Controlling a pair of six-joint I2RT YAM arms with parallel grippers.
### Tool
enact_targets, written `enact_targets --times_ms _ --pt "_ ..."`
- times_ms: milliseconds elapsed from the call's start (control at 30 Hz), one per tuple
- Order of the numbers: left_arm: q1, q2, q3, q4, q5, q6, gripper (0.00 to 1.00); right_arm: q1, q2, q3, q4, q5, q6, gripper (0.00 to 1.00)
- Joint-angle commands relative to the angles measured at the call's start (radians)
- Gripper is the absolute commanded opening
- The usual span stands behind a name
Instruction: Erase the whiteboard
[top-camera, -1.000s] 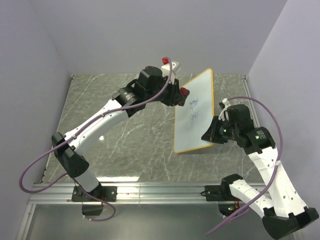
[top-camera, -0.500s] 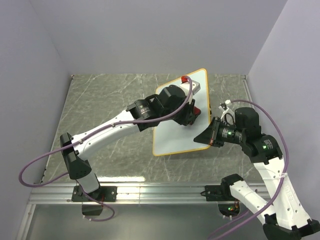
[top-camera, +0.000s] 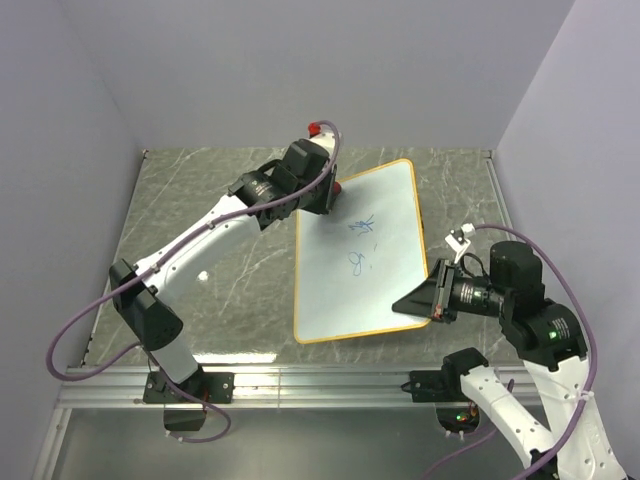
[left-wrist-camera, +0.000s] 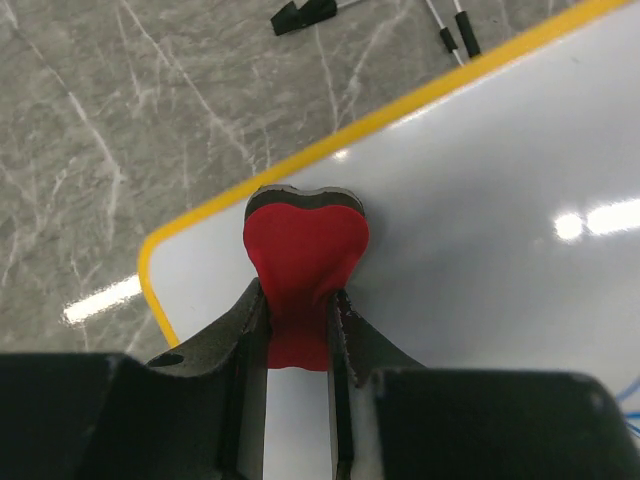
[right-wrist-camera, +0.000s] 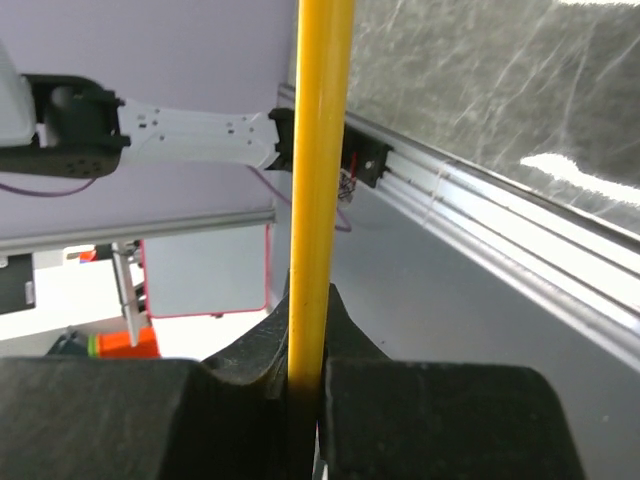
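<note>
The walls (top-camera: 300, 70) are plain and pale purple, and they stand on three sides. The table (top-camera: 237, 264) is grey stone with thin white lines in it. A shiny metal rail (top-camera: 320, 378) runs along the near edge.

The whiteboard (top-camera: 345, 295) is over the right half of the table, between the two arms. It has a yellow rim and some blue scribbles (top-camera: 366, 224) near its middle. It is held up off the table.

The right gripper (top-camera: 425, 303) holds the board by its near right corner. Its fingers (right-wrist-camera: 250, 365) are pressed onto the yellow edge (right-wrist-camera: 320, 150).

The left gripper (top-camera: 325, 195) is at the far left corner of the board. Its fingers (left-wrist-camera: 245, 320) pinch a red eraser (left-wrist-camera: 305, 250). The eraser touches the white part, just inside the rim.
</note>
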Motion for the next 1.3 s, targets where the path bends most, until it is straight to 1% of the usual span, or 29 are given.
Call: enact_targets --times_ms 0,33,100,133,200,233,267,333,467,533,567,600,633,700,733,800,833,900,933,1000,1033,1067,1100,1133,1200,1233,1267 --pt "0.005 0.039 0.025 -0.019 0.053 0.063 0.00 0.011 -0.059 0.057 0.334 -0.238 -0.066 0.00" --pt "-0.006 0.051 0.046 -0.029 0.094 0.065 0.00 0.013 -0.062 0.054 0.341 -0.231 -0.066 0.00" --pt "-0.044 0.050 0.082 -0.040 0.104 0.063 0.00 0.011 -0.060 0.043 0.346 -0.202 -0.073 0.00" --pt "-0.097 0.045 0.088 -0.043 0.108 0.066 0.00 0.011 -0.056 0.042 0.354 -0.196 -0.080 0.00" --pt "-0.154 0.041 0.103 -0.058 0.124 0.054 0.00 0.013 -0.037 0.036 0.367 -0.178 -0.086 0.00" --pt "-0.209 0.033 0.099 -0.059 0.147 0.052 0.00 0.013 -0.030 0.036 0.390 -0.173 -0.087 0.00" --pt "-0.237 0.032 0.095 -0.060 0.173 0.048 0.00 0.011 -0.011 0.043 0.397 -0.169 -0.090 0.00" --pt "-0.303 0.042 0.117 -0.103 0.200 0.040 0.00 0.011 0.010 0.060 0.392 -0.158 -0.110 0.00" --pt "-0.351 0.081 0.172 -0.250 0.198 0.049 0.00 0.013 0.070 0.134 0.331 -0.141 -0.201 0.00" --pt "-0.349 0.064 0.166 -0.275 0.193 0.055 0.00 0.011 0.081 0.143 0.314 -0.144 -0.216 0.00" --pt "-0.346 0.052 0.139 -0.266 0.193 0.060 0.00 0.013 0.078 0.139 0.317 -0.148 -0.215 0.00" --pt "-0.339 0.038 0.122 -0.255 0.159 0.062 0.00 0.013 0.075 0.134 0.318 -0.153 -0.212 0.00" --pt "-0.298 0.015 0.084 -0.231 0.171 0.063 0.00 0.013 0.064 0.120 0.332 -0.158 -0.206 0.00" --pt "-0.236 0.004 0.056 -0.209 0.181 0.057 0.00 0.011 0.049 0.103 0.348 -0.167 -0.184 0.00" --pt "-0.158 -0.005 0.024 -0.174 0.200 0.060 0.00 0.013 0.036 0.087 0.364 -0.173 -0.175 0.00" --pt "-0.074 -0.004 0.005 -0.134 0.239 0.074 0.00 0.013 0.026 0.073 0.374 -0.193 -0.161 0.00" --pt "0.009 -0.001 -0.003 -0.108 0.339 0.086 0.00 0.011 0.020 0.063 0.377 -0.201 -0.158 0.00" --pt "0.106 0.037 0.016 -0.068 0.415 0.127 0.00 0.011 0.019 0.062 0.377 -0.249 -0.156 0.00" --pt "0.121 0.058 0.064 -0.071 0.459 0.150 0.00 0.011 0.024 0.065 0.365 -0.268 -0.161 0.00" --pt "0.134 0.107 0.140 -0.126 0.472 0.225 0.00 0.013 0.032 0.071 0.355 -0.317 -0.175 0.00" --pt "0.138 0.136 0.169 -0.124 0.478 0.235 0.00 0.013 0.038 0.080 0.329 -0.323 -0.184 0.00" --pt "0.143 0.133 0.163 -0.099 0.530 0.235 0.00 0.014 0.041 0.083 0.319 -0.325 -0.204 0.00" --pt "0.142 0.148 0.169 -0.089 0.544 0.232 0.00 0.014 0.042 0.083 0.317 -0.329 -0.204 0.00" --pt "0.137 0.160 0.202 -0.103 0.558 0.230 0.00 0.016 0.041 0.082 0.314 -0.322 -0.204 0.00" --pt "0.106 0.171 0.229 -0.126 0.553 0.244 0.00 0.016 0.042 0.077 0.321 -0.322 -0.199 0.00" --pt "0.055 0.171 0.244 -0.131 0.546 0.255 0.00 0.014 0.047 0.079 0.322 -0.317 -0.201 0.00" --pt "0.027 0.173 0.256 -0.143 0.537 0.264 0.00 0.014 0.052 0.080 0.320 -0.317 -0.208 0.00"
